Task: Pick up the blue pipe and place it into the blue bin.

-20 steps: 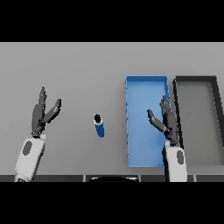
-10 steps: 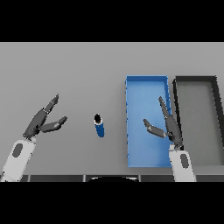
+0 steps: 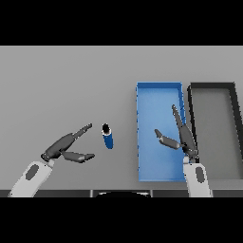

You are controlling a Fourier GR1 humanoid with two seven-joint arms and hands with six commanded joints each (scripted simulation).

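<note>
The blue pipe (image 3: 108, 137) is a short tube with a dark open end, resting on the grey table left of the blue bin (image 3: 158, 98). My left hand (image 3: 66, 146) is open beside the pipe on its left, fingers pointing toward it. A strip of table shows between them, so the hand does not touch it. My right hand (image 3: 182, 136) is open over the blue bin, fingers straight and thumb spread to the left.
A dark grey bin (image 3: 213, 88) stands right of the blue bin, side by side with it. The grey table (image 3: 61, 85) stretches wide to the left and behind the pipe.
My left hand has swung down and to the right toward the pipe. My right hand has tilted and shifted slightly over the blue bin. The pipe has not moved.
</note>
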